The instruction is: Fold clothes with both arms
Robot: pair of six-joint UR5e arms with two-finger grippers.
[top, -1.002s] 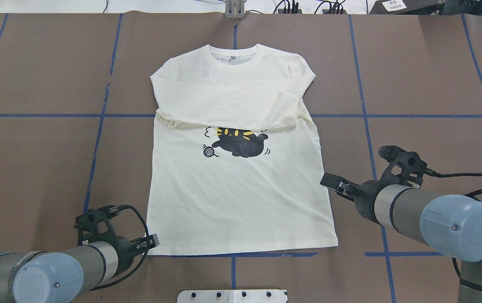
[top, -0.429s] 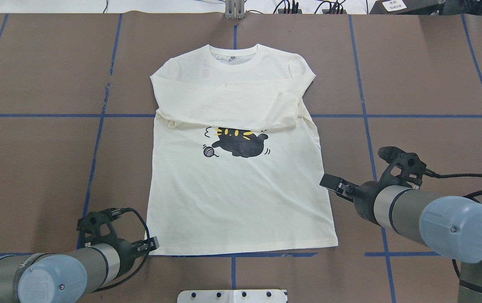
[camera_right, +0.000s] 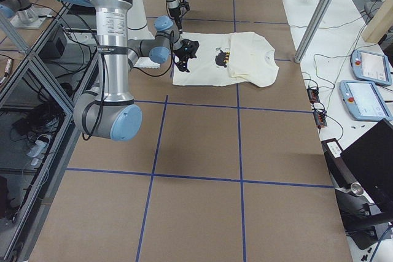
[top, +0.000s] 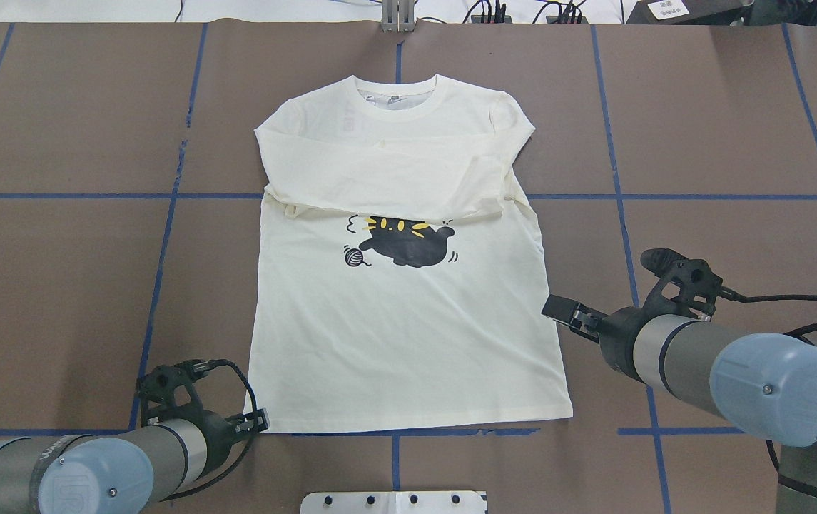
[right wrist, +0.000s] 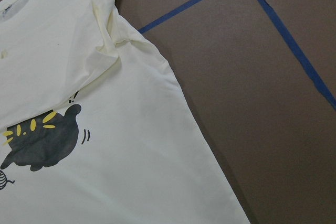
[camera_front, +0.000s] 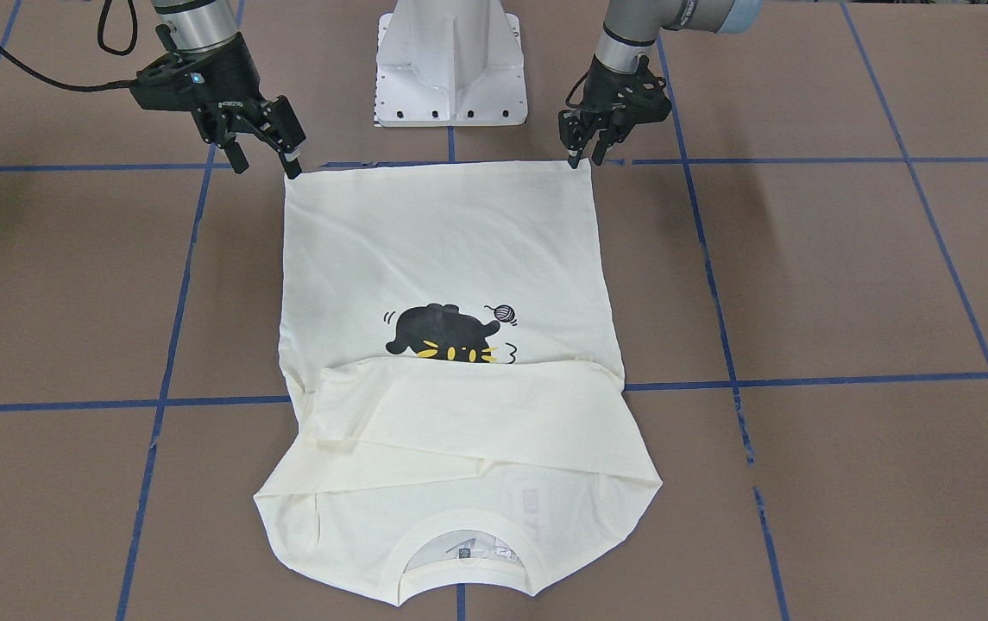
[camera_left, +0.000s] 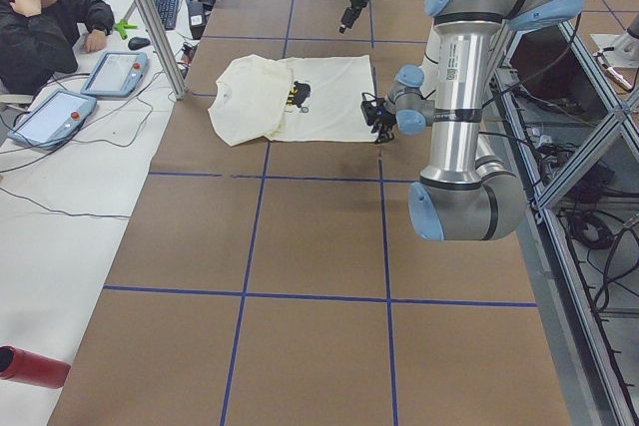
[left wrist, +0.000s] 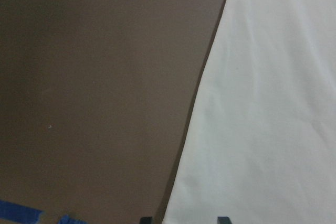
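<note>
Little reads cleanly from my end. The right tool (camera_front: pixel 267 166) carries small white lettering on its black body, which I make out as ROBOTIQ. The left arm (top: pixel 123 446) has a square UR mark on its blue joint cap (top: pixel 87 482) and dark print along its grey tube, too small to read. The T-shirt (camera_front: pixel 450 250) shows faint, illegible lettering through the cloth near the collar, and its neck label (camera_front: pixel 469 548) is too small. A white tag (top: pixel 668 8) beyond the bench (top: pixel 58 285), far right, bears print I cannot read.
</note>
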